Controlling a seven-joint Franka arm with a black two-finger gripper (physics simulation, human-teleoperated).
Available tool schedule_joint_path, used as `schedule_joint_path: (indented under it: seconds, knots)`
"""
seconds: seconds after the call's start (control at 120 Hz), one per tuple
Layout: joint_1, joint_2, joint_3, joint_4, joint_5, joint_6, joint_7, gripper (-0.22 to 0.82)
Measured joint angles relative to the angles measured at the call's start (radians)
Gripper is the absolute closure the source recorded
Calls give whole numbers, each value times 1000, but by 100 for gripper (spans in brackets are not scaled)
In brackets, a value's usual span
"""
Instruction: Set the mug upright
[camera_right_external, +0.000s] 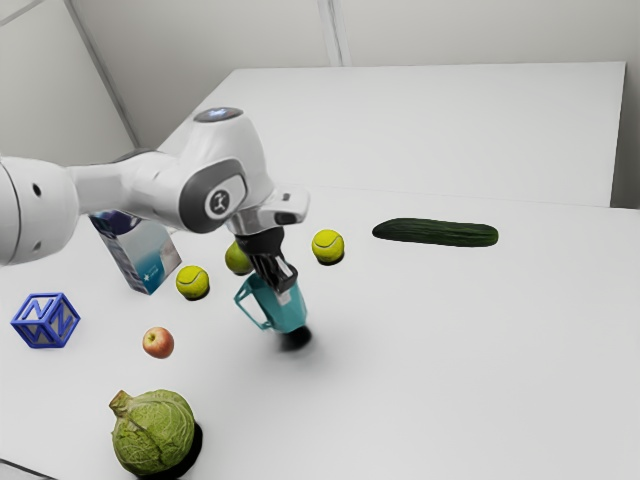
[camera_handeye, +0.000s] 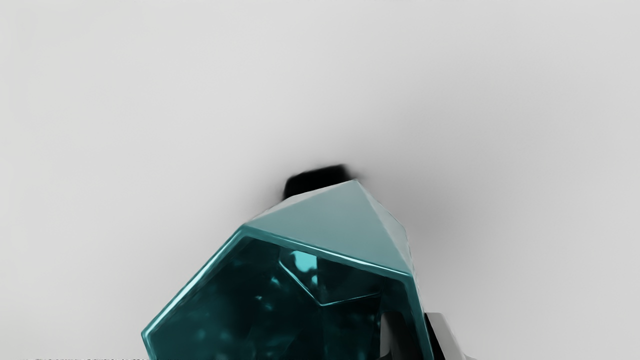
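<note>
Our arm (camera_right_external: 120, 190) comes in from the exterior view's left, above the white counter (camera_right_external: 450, 350). Farthest to that side sits a blue-framed cube (camera_right_external: 45, 320) with letters on its faces. Next comes a blue and white carton (camera_right_external: 145, 255), partly hidden behind our arm, and nearer the camera lies a green cabbage (camera_right_external: 153, 432) (its stem end pokes up). A red and yellow apple (camera_right_external: 158, 342) lies between the cabbage and a yellow tennis ball (camera_right_external: 193, 282). Just past that ball, a round green thing (camera_right_external: 237, 259) is partly covered by our hand.

Then we have the teal mug (camera_right_external: 280, 303), tilted, its mouth up toward our hand and its handle toward the exterior view's left. Our fingers (camera_right_external: 279, 271) pinch the mug's wall, one inside the mouth and one outside, as the wrist view shows. A dark shadow lies by the mug's base; we cannot tell whether the base touches the counter.

Farther to the exterior view's right is a second tennis ball (camera_right_external: 328, 246), near our hand, and well apart from it lies a long dark green cucumber (camera_right_external: 435, 232).
</note>
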Motion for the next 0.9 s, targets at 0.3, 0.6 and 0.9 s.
schedule_joint_path:
  seconds: [0.3, 0.6, 0.9]
  knots:
    - [-20, 73, -4, 10, 189, 83, -148, 78]
    - [3, 107, 3, 11, 211, 135, -245, 78]
    - [1, 137, 7, 16, 210, 155, -305, 78]
